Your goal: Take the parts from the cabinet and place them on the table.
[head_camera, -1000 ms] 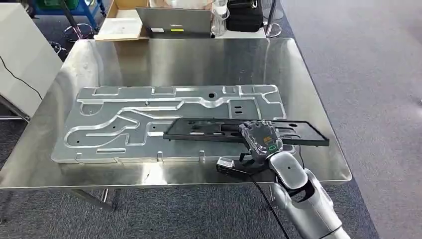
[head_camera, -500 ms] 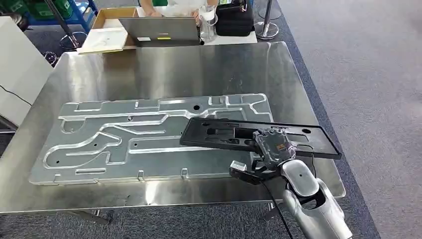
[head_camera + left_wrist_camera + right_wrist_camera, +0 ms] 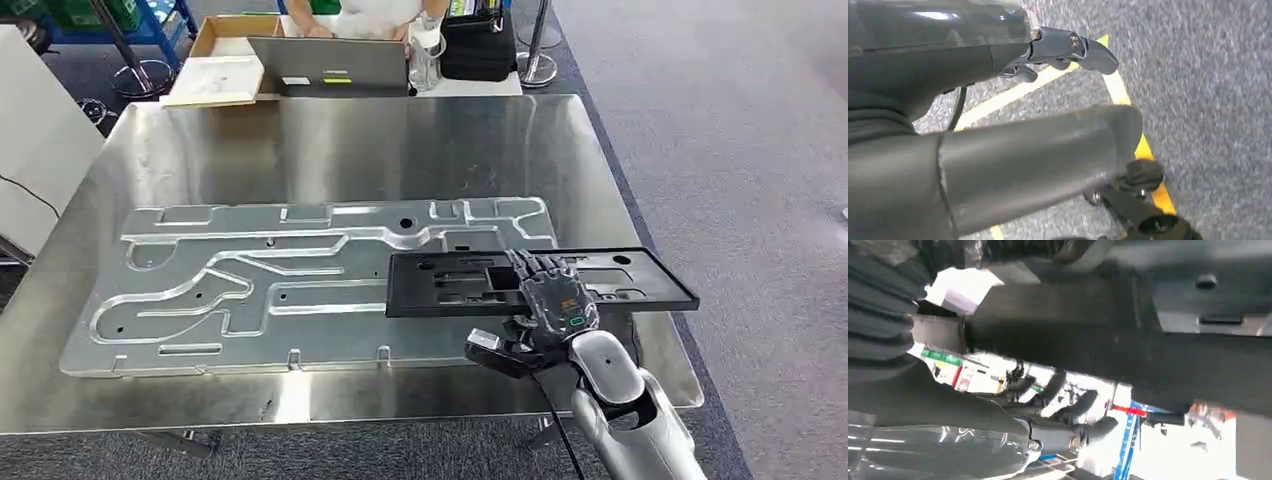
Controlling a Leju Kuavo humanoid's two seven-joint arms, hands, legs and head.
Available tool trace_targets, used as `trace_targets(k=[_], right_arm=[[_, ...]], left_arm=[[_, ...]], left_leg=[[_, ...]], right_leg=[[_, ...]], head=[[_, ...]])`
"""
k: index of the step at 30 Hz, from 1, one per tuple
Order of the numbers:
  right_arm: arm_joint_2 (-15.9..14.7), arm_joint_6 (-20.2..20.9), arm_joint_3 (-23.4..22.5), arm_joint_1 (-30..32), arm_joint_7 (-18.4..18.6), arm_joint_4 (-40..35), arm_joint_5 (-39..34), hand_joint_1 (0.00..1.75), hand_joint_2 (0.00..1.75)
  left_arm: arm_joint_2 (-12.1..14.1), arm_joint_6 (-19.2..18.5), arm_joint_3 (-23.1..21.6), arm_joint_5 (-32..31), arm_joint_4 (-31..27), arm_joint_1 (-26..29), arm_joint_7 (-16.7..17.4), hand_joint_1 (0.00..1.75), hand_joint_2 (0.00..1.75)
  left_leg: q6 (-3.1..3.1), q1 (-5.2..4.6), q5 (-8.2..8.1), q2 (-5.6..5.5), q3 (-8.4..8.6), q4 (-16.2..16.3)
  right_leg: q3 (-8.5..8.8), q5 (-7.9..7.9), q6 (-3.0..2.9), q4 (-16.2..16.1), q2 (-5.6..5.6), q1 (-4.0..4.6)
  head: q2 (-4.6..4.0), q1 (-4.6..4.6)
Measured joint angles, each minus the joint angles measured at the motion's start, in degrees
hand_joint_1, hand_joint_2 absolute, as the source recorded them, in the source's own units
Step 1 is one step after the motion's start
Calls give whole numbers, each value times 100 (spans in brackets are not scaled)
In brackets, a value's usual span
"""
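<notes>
The right hand (image 3: 553, 305) covers the middle of the flat black rectangular plastic frame (image 3: 470, 283), so the contact beneath it cannot be read. That frame in turn hides part of the large grey machined aluminium plate (image 3: 250, 280). At the far table edge, the seated person (image 3: 350, 12) is cut off by the picture's edge. In the left wrist view, the left hand (image 3: 998, 125) is blurred and close; its finger posture is unclear.

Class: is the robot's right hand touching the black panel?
Touching. Head view: the right hand lies across the black panel, fingers on top, thumb below its near edge.
</notes>
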Motion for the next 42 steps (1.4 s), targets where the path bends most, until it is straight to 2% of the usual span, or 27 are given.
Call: trace_targets(k=[2, 3, 7, 8, 10, 12, 13, 14, 15, 17, 18, 19, 21, 23, 25, 27, 28, 29, 30, 32, 33, 34, 37, 38, 39, 40, 42], right_arm=[[2, 0, -13, -4, -19, 0, 7, 0, 0], [7, 4, -17, -5, -33, 0, 7, 0, 0], [41, 15, -24, 14, -61, -22, 17, 0, 0], [57, 17, -24, 14, -66, -35, 20, 0, 0], [79, 20, -24, 11, -68, -48, 22, 0, 0], [103, 31, -24, 15, -85, -48, 24, 0, 0], [118, 33, -24, 17, -87, -48, 30, 0, 0], [131, 33, -24, 18, -94, -48, 37, 0, 0], [142, 31, -24, 17, -98, -48, 37, 0, 0], [153, 24, -24, 13, -107, -50, 41, 0, 0], [159, 22, -24, 9, -113, -50, 50, 0, 0], [164, 22, -24, 0, -120, -50, 55, 0, 0], [177, 22, -22, -2, -153, -50, 59, 0, 0], [181, 20, -22, -6, -162, -63, 63, 0, 0], [181, 17, -20, -26, -168, -66, 72, 0, 0], [184, 17, -20, -38, -168, -66, 72, 0, 0], [184, 17, -20, -37, -170, -66, 74, 0, 0], [184, 17, -13, -38, -170, -66, 76, 0, 0], [184, 17, -7, -41, -170, -66, 83, 0, 0], [184, 15, 13, -68, -173, -66, 90, 0, 0], [184, 13, 24, -95, -177, -68, 90, 0, 0], [184, 13, 35, -129, -179, -70, 90, 0, 0], [184, -9, 90, -162, -188, -90, 116, 0, 0], [184, -20, 116, -173, -190, -98, 124, 0, 0], [190, -37, 155, -202, -197, -98, 136, 0, 0], [197, -46, 192, -222, -201, -96, 142, 0, 0], [197, -55, 247, -248, -201, -107, 155, 0, 0]], left_arm=[[-20, -2, 0, 11, 0, -4, 32, 0, 0], [-20, -13, 0, 31, 0, -10, 50, 0, 0], [-22, -55, 9, 120, 0, -29, 66, 0, 0], [-22, -65, 13, 136, 0, -32, 63, 0, 0], [-35, -127, 13, 151, 0, -38, 48, 0, 0], [-35, -162, 17, 175, 0, -37, 44, 0, 0], [-35, -186, 20, 192, 0, -36, 41, 0, 0], [-35, -206, 22, 195, 0, -35, 39, 0, 0], [-35, -223, 22, 203, 0, -35, 39, 0, 0], [-35, -240, 22, 227, 0, -47, 30, 0, 0], [-33, -251, 24, 238, 0, -64, 22, 0, 0], [-33, -260, 24, 242, 0, -72, 18, 0, 0], [-35, -273, 24, 247, 0, -76, 15, 0, 0], [-39, -282, 26, 249, 0, -66, 15, 0, 0], [-50, -291, 26, 254, 0, -95, 15, 0, 0], [-50, -291, 26, 254, 0, -96, 22, 0, 0], [-50, -291, 28, 254, 0, -96, 26, 0, 0], [-50, -291, 26, 254, 0, -97, 37, 0, 0], [-50, -291, 26, 254, 0, -98, 46, 0, 0], [-50, -293, 26, 256, 0, -97, 57, 0, 0], [-61, -295, 26, 256, 0, -95, 57, 0, 0], [-94, -295, 26, 258, 0, -100, 57, 0, 0], [-98, -297, 26, 280, 0, -97, 57, 0, 0], [-96, -297, 26, 293, 0, -94, 59, 0, 0], [-83, -299, 28, 297, 0, -97, 59, 0, 0], [-83, -299, 28, 306, 0, -98, 59, 0, 0], [-90, -313, 26, 306, 0, -100, 59, 0, 0]], left_leg=[[-64, 26, -72, -4, 9, 93], [-105, -2, -103, -14, -11, 129], [-229, 9, -70, -23, -13, 147], [-252, 26, -158, -13, -43, 191], [-294, 32, -584, -6, -223, 695], [-324, 38, -1066, -5, -598, 1657], [-322, 37, -1149, -5, -696, 1942], [-309, 37, -1081, -5, -645, 1914], [-286, 36, -911, -5, -463, 1630], [-214, 19, -457, -6, 152, 579], [-168, 2, -458, -12, 338, 175], [-167, -30, -425, -18, 376, 102], [-136, -51, -390, -26, 324, 140], [-52, -18, -284, -10, 276, 54], [58, -3, -163, 26, 207, 13], [56, -16, -83, 29, 75, 19], [55, -23, -44, 31, 12, 26], [51, -32, -6, 33, -52, 38], [46, -40, 21, 33, -99, 50], [30, -61, 53, 26, -143, 70], [20, -63, 64, 26, -155, 80], [-11, -91, 92, 35, -192, 82], [-157, -3, 233, 26, -221, 31], [-195, -23, 289, 11, -218, -30], [-210, -30, 139, 8, -277, 15], [-240, -49, -85, -5, -350, 202], [-307, 7, -594, 0, -657, 1074]], right_leg=[[525, 507, 30, -1052, -24, -45], [562, 390, 10, -1141, -11, -8], [539, 474, -176, -1154, 15, 36], [546, 508, -229, -1195, -4, -5], [517, 533, -276, -1203, -15, 5], [462, 558, -309, -1195, -27, 32], [433, 571, -317, -1187, -29, 46], [411, 580, -317, -1178, -29, 56], [400, 589, -313, -1170, -28, 63], [401, 607, -286, -1164, -25, 71], [395, 623, -260, -1164, -28, 68], [370, 650, -219, -1148, -24, 93], [344, 713, -137, -1172, -26, 67], [333, 774, -56, -1199, -15, 93], [190, 292, -41, -844, -13, 59], [-86, -293, -15, 10, -15, 60], [-176, -446, -7, 361, -15, 61], [-167, -438, -8, 520, -15, 61], [-24, -304, -21, 386, -16, 62], [619, 113, -96, -557, -13, 82], [919, 263, -171, -1065, -7, 118], [1063, 152, -218, -1302, -12, 142], [1043, 242, -260, -1458, 0, 208], [1014, 367, -291, -1497, -7, 199], [1071, 407, -302, -1685, -72, 111], [1049, 468, -361, -1686, -46, 94], [958, 501, -376, -1654, -80, 86]], head=[[0, 0], [0, 2], [0, 0], [0, 0], [0, 0], [0, 0], [0, 0], [0, -2], [0, -2], [0, 0], [0, 0], [0, 0], [0, 0], [0, 0], [0, 0], [0, 0], [0, 2], [0, 0], [0, 0], [0, 0], [0, 0], [0, -2], [0, 0], [0, 2], [0, 2], [0, -9], [0, -7]])
